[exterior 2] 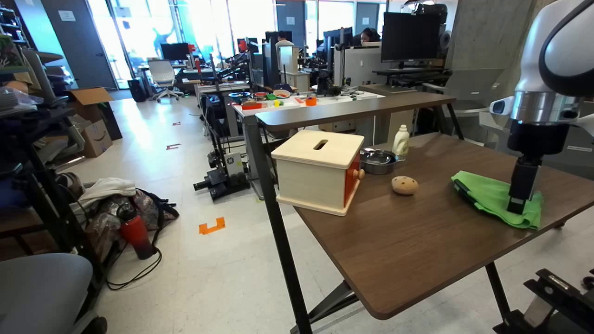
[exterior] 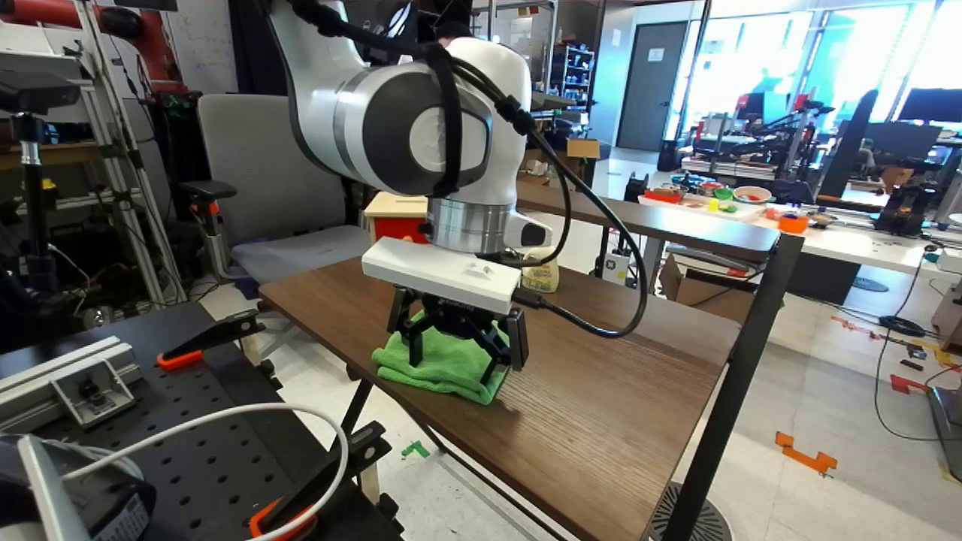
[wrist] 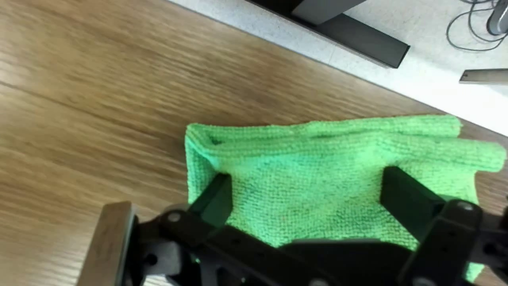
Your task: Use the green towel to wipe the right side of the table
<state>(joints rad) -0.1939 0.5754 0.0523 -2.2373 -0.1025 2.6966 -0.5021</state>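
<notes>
The green towel (exterior: 447, 359) lies folded on the brown table (exterior: 601, 406), near its edge. It also shows in an exterior view (exterior 2: 487, 192) and fills much of the wrist view (wrist: 313, 159). My gripper (exterior: 452, 368) points down over the towel, its fingers spread wide. In the wrist view, the fingertips (wrist: 307, 174) stand well apart at the towel's surface, with flat cloth between them. The cloth dips slightly at the tips, so they seem to touch it. Part of the towel is hidden under the gripper body.
A wooden box (exterior 2: 315, 171) with an orange front stands at a table corner. Beside it are a metal bowl (exterior 2: 378, 162), a pale bottle (exterior 2: 401, 141) and a tan spotted oval object (exterior 2: 404, 185). A raised shelf (exterior 2: 357, 110) runs along one side. A black bench (exterior: 203, 443) stands nearby.
</notes>
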